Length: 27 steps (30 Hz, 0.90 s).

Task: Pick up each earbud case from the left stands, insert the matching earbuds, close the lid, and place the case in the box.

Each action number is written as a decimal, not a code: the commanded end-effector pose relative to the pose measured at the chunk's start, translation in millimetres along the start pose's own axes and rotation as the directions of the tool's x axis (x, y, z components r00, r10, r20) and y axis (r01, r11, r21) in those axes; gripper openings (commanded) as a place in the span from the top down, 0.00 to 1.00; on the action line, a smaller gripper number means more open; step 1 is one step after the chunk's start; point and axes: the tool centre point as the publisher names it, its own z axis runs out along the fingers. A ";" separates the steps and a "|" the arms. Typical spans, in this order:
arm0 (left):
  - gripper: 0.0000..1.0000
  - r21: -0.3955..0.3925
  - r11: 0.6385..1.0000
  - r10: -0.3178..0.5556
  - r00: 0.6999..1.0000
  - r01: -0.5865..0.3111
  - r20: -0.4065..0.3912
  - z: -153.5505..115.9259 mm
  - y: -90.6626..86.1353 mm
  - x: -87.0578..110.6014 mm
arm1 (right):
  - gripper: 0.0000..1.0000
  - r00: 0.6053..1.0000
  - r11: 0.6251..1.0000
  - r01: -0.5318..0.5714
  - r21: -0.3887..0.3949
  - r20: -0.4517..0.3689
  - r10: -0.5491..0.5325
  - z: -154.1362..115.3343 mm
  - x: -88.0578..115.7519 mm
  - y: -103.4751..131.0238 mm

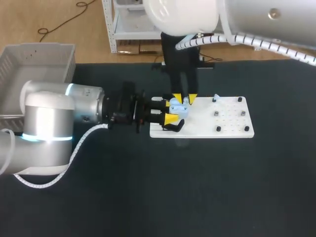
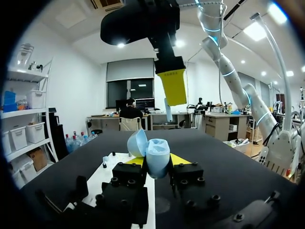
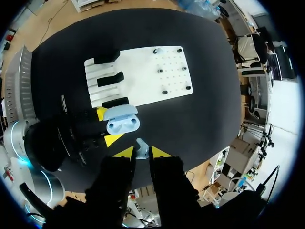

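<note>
A light blue earbud case point(image 2: 156, 157) with its lid open is held over the left end of the white stand board point(image 1: 227, 123). My left gripper point(image 1: 170, 111) is shut on the case point(image 3: 122, 122) from both sides, and two empty sockets show. Just above the case, my right gripper point(image 3: 142, 152) is shut on a light blue earbud point(image 3: 141, 147). In the left wrist view a yellow fingertip point(image 2: 172, 86) of the right gripper hangs over the case. Another light blue earbud point(image 1: 216, 96) sits on a peg at the board's back edge.
Black case stands point(image 3: 110, 78) line the board's left end, and small black pegs point(image 1: 218, 129) dot its right half. A white slatted bin point(image 1: 37, 61) stands at the table's back left corner. Dark table surface point(image 1: 197, 187) lies in front of the board.
</note>
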 end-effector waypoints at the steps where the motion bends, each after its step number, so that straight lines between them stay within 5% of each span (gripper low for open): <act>1: 1.00 -0.005 1.000 -0.002 1.000 0.002 -0.003 5.1 0.8 -0.3 | 1.00 1.000 1.000 -0.007 -0.016 0.008 0.007 7.5 4.3 -5.0; 18: 1.00 0.000 1.000 -0.007 1.000 0.007 -0.005 6.2 1.2 -0.5 | 1.00 1.000 1.000 -0.012 -0.015 0.008 0.012 8.3 4.4 -5.9; 27: 1.00 0.000 1.000 -0.007 1.000 0.007 -0.005 6.2 1.2 -0.5 | 1.00 0.994 0.994 -0.107 -0.010 0.031 0.107 6.3 -5.5 0.0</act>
